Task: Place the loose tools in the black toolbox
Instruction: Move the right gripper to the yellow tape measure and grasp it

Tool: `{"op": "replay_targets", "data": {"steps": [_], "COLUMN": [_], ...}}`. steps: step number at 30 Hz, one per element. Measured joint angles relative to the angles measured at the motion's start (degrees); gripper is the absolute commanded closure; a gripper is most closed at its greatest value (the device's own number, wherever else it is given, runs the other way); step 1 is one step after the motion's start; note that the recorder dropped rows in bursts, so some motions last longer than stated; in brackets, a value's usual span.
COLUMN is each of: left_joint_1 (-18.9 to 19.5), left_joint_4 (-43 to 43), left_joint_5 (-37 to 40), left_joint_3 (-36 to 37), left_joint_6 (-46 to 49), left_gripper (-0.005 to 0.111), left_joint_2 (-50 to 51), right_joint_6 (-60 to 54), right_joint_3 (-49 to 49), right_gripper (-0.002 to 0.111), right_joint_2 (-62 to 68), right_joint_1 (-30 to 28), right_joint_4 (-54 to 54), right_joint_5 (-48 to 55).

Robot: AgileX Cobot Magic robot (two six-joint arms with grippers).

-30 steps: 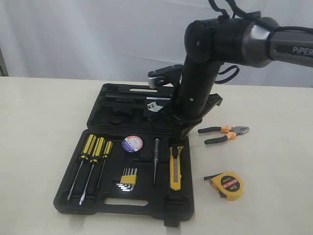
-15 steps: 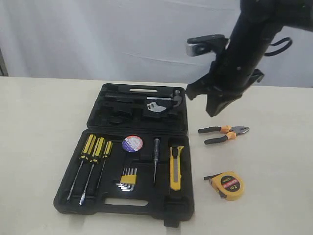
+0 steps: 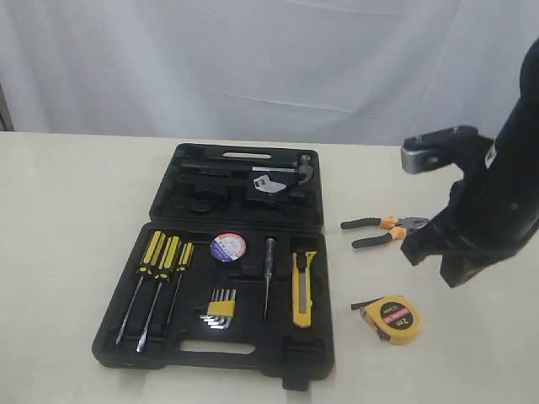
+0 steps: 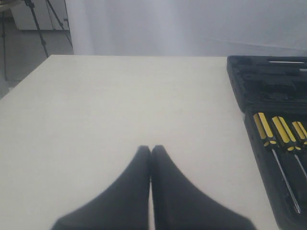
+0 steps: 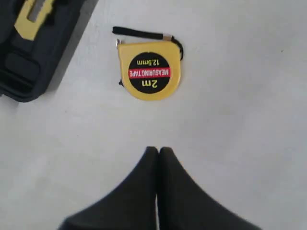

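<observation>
White curtain (image 3: 210,59) and a pale table (image 3: 67,210) frame our two-armed tool-packing job. At far left, seen only from the wrist, our left fingers (image 4: 129,187) are pressed together and hold nothing, hovering over bare table beside the black toolbox (image 3: 168,210). The case lies open. Its near half carries three screwdrivers (image 3: 164,257), the tape roll (image 3: 228,247), a hex key set (image 3: 221,305) and the utility knife (image 3: 302,289), each seated in its recess.

Two tools remain loose on the table to the right of the case: the pliers (image 3: 386,231), level with the hinge, and nearer the camera the tape measure (image 3: 392,319).

We judge the pliers stiff and heavy for their size, the weight sitting toward the steel head. The coated handles should give good friction, so we would pinch across both handles close to the pivot.

We expect the tape measure, lying flat with its label up, to be hard, smooth and compact. Its curved shell could squirt out of an off-centre pinch, so we would take it squarely across its width and leave the loose black strap alone.

At far right our right arm (image 3: 497,210) hangs above the table. Its right fingers (image 5: 139,187) are closed tip to tip and empty, with the tape measure (image 5: 149,69) near but not touched.
</observation>
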Motion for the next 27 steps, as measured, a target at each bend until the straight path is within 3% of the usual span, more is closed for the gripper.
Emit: {"op": "replay_targets", "data": {"steps": [8,12,16,18,21,27], "left_joint_1": [0.0,0.0,0.0,0.0,0.0,0.0], "left_joint_4": [0.0,0.0,0.0,0.0,0.0,0.0], "left_joint_5": [0.0,0.0,0.0,0.0,0.0,0.0], "left_joint_3": [0.0,0.0,0.0,0.0,0.0,0.0], "left_joint_6": [0.0,0.0,0.0,0.0,0.0,0.0], "left_gripper": [0.107,0.107,0.107,0.107,0.107,0.107], "left_joint_2": [0.0,0.0,0.0,0.0,0.0,0.0], "right_joint_6": [-0.4,-2.81,-3.82,-3.91,-3.79,-2.56], "right_joint_3": [4.98,5.06,5.06,5.06,5.06,5.06], "right_gripper": [0.108,0.086,0.046,0.033,0.026,0.027], "right_joint_2": [2.82,2.97,2.97,2.97,2.97,3.31], "right_joint_1": [0.0,0.0,0.0,0.0,0.0,0.0], "right_joint_4": [1.36,4.85,6.46,6.67,7.64,8.05], "right_joint_5": [-6.11,-7.67,-8.95,-10.04,-11.47,-12.33]}}
